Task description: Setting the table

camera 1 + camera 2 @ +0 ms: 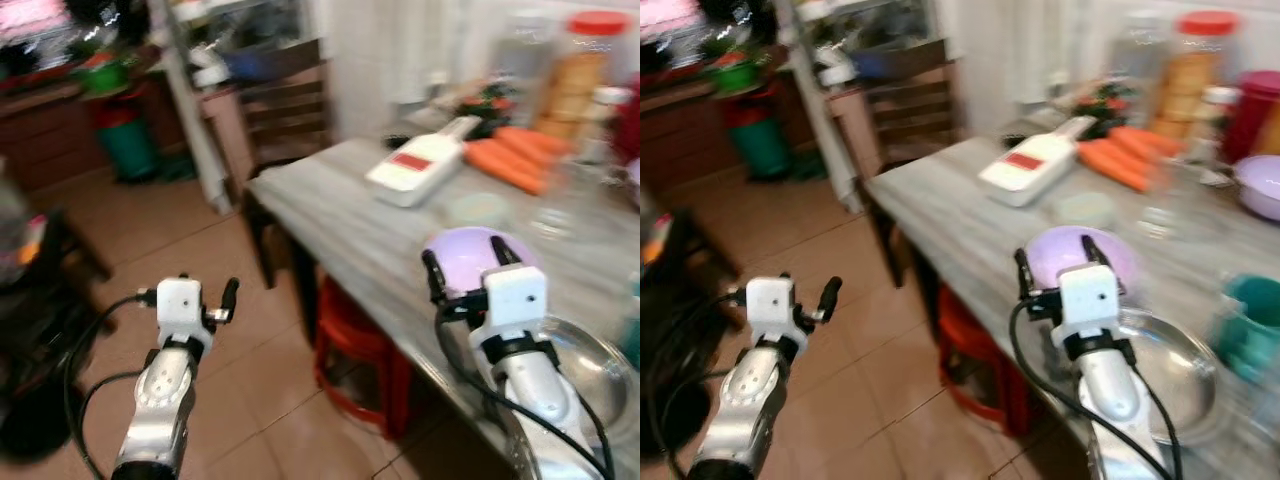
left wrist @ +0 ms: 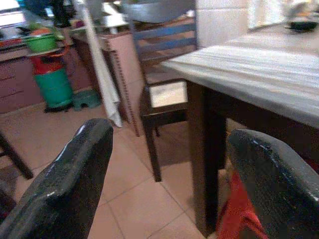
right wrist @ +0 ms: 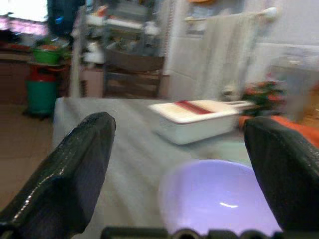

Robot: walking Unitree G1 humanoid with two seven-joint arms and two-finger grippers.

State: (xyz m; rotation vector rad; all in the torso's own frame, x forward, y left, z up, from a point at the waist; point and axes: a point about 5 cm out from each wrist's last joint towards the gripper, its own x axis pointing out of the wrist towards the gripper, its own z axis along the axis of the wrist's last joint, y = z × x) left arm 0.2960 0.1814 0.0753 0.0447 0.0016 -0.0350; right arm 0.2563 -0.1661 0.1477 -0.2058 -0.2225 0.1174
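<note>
While the right gripper (image 3: 184,164) is held well above the near part of the grey table (image 1: 330,205), its fingers (image 3: 75,169) are spread wide and nothing is pinched between them. Between and just beyond the fingertips a lilac bowl (image 3: 217,196) is seen on the table, its hollow bare of food. Farther beyond the fingertips, past the bowl, a white slicer box (image 3: 192,119) with a red strip on its lid is set, and beside that a heap of carrots (image 1: 515,155) is laid straight on the tabletop. A metal bowl (image 1: 1180,365) is seen under the right wrist, behind the fingers, and it looks unfilled. At the far right of the table a second lilac bowl (image 1: 1260,185) and a teal cup (image 1: 1250,325) are placed; what they hold cannot be told. At the table's far edge a red-lidded jar (image 1: 580,75) with something pale brown inside is stood.

The left gripper (image 1: 195,300) is held above the tiled floor (image 1: 200,260), apart from the table, with its fingers (image 2: 65,184) likewise spread and bare. Ahead of those fingers a table leg and a wooden chair (image 2: 159,74) are seen, and a red stool (image 1: 350,350) is tucked under the table.
</note>
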